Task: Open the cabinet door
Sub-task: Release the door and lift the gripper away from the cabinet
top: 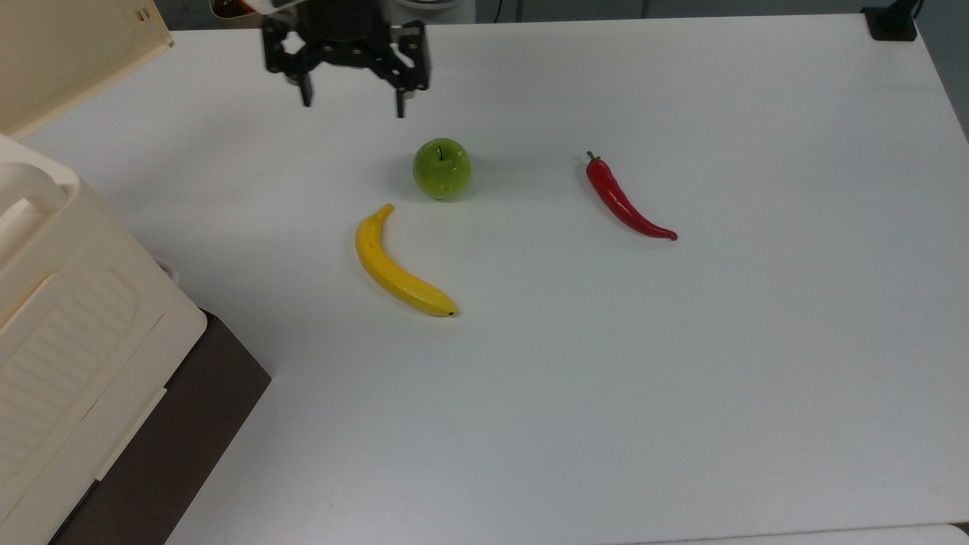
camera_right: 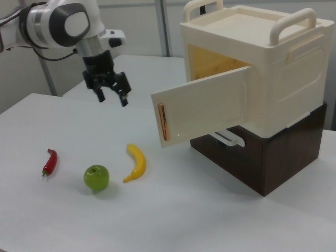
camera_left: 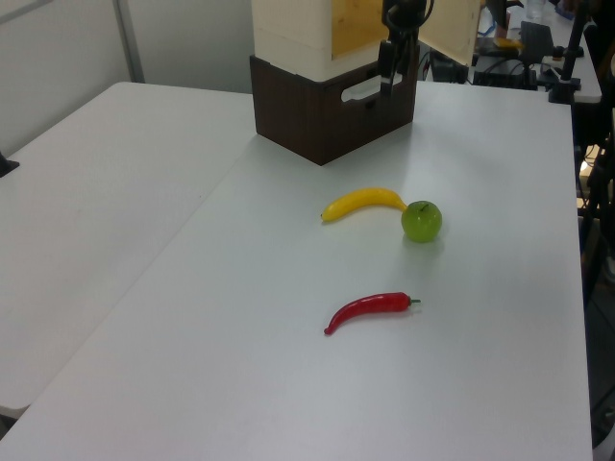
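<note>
The cream cabinet [camera_right: 273, 68] stands on a dark brown base [camera_right: 273, 157]. Its door [camera_right: 205, 113] is swung wide open, and an orange-yellow inside shows behind it. The door's plain panel [top: 76, 45] fills the top view's upper left corner and appears in the left view as a cream panel [camera_left: 452, 27]. My gripper [top: 353, 106] hangs open and holds nothing, apart from the door, above the table just behind the green apple [top: 441, 168]. In the right view the gripper [camera_right: 113, 98] is left of the door, with free space between them.
A yellow banana [top: 397, 269] lies in front of the apple, and a red chili [top: 624, 200] lies to the top view's right. The white table [top: 681, 378] stretches wide to that side. A black mount [top: 893, 23] sits at the far right corner.
</note>
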`<state>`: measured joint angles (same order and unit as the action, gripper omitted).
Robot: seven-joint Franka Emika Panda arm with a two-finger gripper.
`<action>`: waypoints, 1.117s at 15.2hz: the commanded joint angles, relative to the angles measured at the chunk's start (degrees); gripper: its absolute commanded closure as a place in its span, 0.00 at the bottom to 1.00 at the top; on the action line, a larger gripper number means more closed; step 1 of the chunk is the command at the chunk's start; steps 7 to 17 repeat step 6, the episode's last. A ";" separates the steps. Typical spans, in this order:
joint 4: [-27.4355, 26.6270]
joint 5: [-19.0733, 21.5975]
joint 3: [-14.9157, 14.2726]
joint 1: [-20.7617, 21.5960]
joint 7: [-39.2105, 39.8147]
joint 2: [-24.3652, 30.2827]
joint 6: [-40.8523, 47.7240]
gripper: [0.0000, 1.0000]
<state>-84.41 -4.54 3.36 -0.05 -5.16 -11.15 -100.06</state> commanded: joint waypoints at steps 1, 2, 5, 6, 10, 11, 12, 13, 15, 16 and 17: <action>-8.03 1.02 -1.07 3.46 -2.40 6.39 1.63 0.00; -9.70 1.11 -1.34 4.26 -2.40 7.89 1.63 0.00; -10.42 1.11 -2.66 4.36 -2.49 9.04 1.80 0.00; -10.25 1.11 -2.66 4.27 -2.49 8.87 1.89 0.00; -10.25 1.11 -2.66 4.27 -2.49 8.87 1.89 0.00; -10.25 1.11 -2.66 4.27 -2.49 8.87 1.89 0.00; -10.25 1.11 -2.66 4.27 -2.49 8.87 1.89 0.00; -10.25 1.11 -2.66 4.27 -2.49 8.87 1.89 0.00; -10.25 1.11 -2.66 4.27 -2.49 8.87 1.89 0.00; -10.25 1.11 -2.66 4.27 -2.49 8.87 1.89 0.00; -10.25 1.11 -2.66 4.27 -2.49 8.87 1.89 0.00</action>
